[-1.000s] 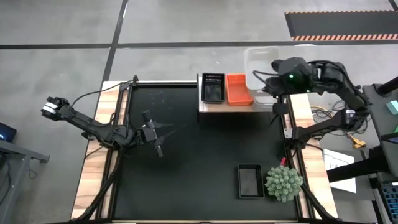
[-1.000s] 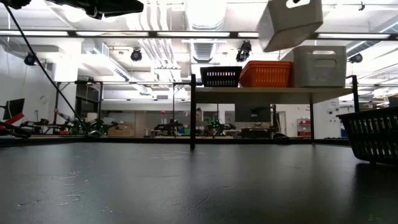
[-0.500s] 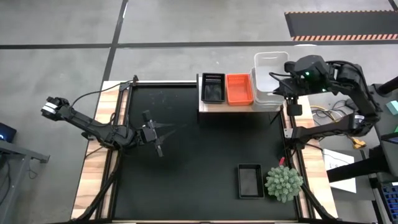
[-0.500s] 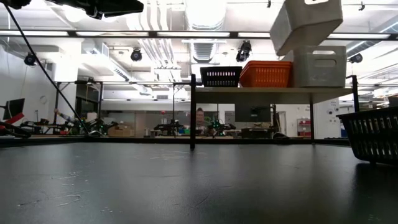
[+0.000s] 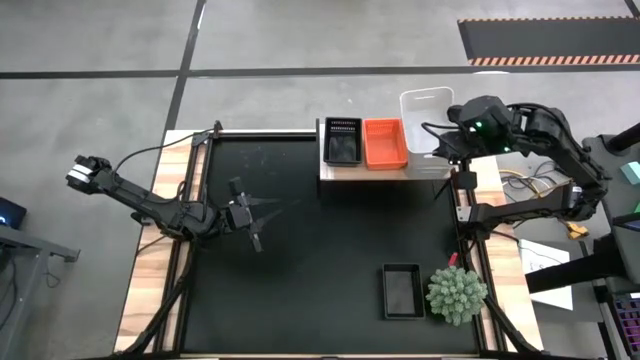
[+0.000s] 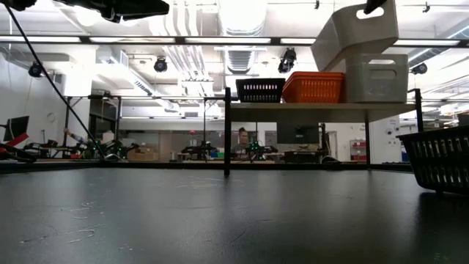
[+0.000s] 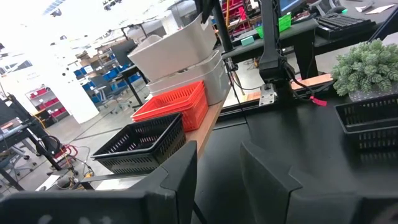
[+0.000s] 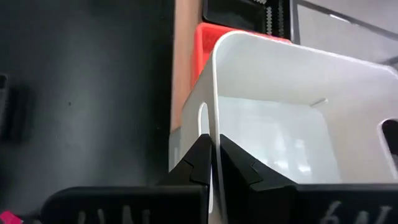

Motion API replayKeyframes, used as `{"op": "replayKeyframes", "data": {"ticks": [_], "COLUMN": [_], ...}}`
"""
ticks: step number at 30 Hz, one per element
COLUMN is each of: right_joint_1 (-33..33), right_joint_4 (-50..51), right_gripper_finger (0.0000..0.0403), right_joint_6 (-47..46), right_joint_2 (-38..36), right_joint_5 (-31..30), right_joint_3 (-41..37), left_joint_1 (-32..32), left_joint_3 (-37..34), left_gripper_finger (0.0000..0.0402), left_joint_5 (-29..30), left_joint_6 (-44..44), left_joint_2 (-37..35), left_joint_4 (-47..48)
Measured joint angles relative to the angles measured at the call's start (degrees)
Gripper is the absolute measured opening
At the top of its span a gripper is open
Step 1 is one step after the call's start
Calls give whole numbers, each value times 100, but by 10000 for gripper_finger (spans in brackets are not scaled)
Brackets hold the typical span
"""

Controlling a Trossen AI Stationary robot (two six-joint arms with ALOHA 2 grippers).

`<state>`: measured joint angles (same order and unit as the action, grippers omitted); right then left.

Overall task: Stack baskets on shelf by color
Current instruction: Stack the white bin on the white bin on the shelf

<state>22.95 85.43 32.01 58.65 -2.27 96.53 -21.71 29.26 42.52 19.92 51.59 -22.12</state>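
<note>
My right gripper (image 5: 452, 143) is shut on a white basket (image 5: 425, 120) above the shelf's (image 5: 335, 172) right end. In the low view this basket (image 6: 355, 33) is tilted over a second white basket (image 6: 375, 77) that stands on the shelf (image 6: 315, 107). A red-orange basket (image 5: 385, 143) and a black basket (image 5: 342, 142) stand to its left on the shelf. Another black basket (image 5: 402, 290) stands on the mat near the front. My left gripper (image 5: 262, 215) is open and empty over the mat's left half. My right gripper pinches the held basket's near end wall (image 8: 213, 140) beside its handle hole (image 8: 202, 121), one finger inside and one outside. The fingers come from the table's right, along the wall. The basket is tilted, its lower edge (image 6: 366, 53) at the shelf basket's mouth; whether they touch, I cannot tell.
A green spiky plant (image 5: 457, 292) stands at the front right beside the black basket on the mat. The mat's middle (image 5: 320, 250) is bare. The room beyond the shelf shows in the low view.
My right gripper has carried the white basket toward the table's right edge and then down over the white basket on the shelf. The held basket stays tilted and now sits lower, at the other basket's mouth.
</note>
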Motion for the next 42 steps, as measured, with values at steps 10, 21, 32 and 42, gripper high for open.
{"op": "replayKeyframes", "data": {"ticks": [10, 21, 32, 42], "right_joint_1": [9, 9, 9, 9], "right_joint_4": [82, 127, 131, 138], "right_gripper_finger": [8, 8, 8, 8], "right_joint_6": [5, 87, 532, 565], "right_joint_2": [-2, 49, 76, 76], "right_joint_5": [-225, -229, -240, -528], "right_joint_3": [-17, -33, -93, -113], "left_joint_1": [0, 0, 0, -1], "left_joint_3": [0, 0, 0, 0], "left_gripper_finger": [106, 106, 106, 106], "left_joint_5": [0, 0, 0, -1], "left_joint_6": [0, 0, -2, -2], "left_joint_2": [0, 0, 0, 0], "left_joint_4": [1, 1, 1, 1]}}
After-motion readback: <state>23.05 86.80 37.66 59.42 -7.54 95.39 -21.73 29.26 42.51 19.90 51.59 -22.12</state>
